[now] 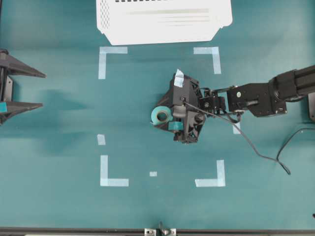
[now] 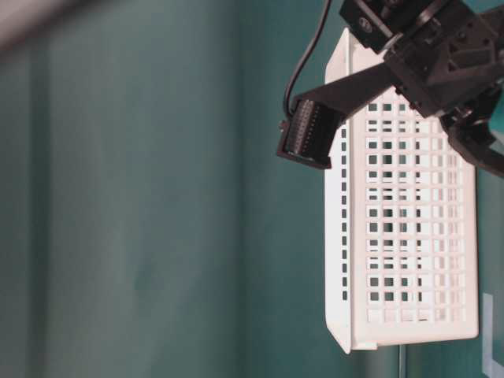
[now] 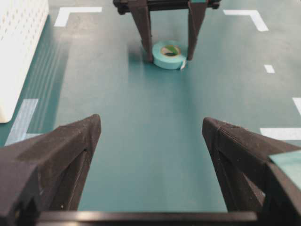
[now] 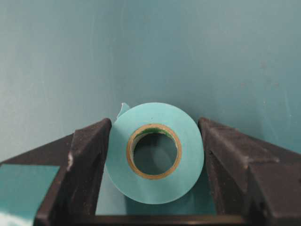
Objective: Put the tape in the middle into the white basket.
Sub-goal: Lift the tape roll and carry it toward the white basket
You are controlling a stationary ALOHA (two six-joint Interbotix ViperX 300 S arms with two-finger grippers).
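Observation:
The tape [image 1: 155, 117], a small light teal roll with a pale core, lies flat in the middle of the teal table. My right gripper [image 1: 165, 116] is down over it. In the right wrist view both black fingers [image 4: 89, 155] press against opposite sides of the tape [image 4: 155, 188]; the right gripper [image 4: 154, 123] is shut on it. The left wrist view shows the same tape [image 3: 162, 59] far ahead between those fingers [image 3: 146, 42]. My left gripper [image 1: 43, 90] hangs open and empty at the left edge, its jaws wide in its own view [image 3: 151, 121]. The white basket [image 1: 106, 14] stands at the back.
Pale tape corner marks [image 1: 104, 59] [image 1: 211, 181] frame the work area, with small strips [image 1: 101, 139] between them. A black cable [image 1: 261, 155] trails from the right arm. The basket's slotted wall [image 2: 409, 220] stands at the right of the table-level view, and its side [image 3: 19, 47] shows left of the left gripper.

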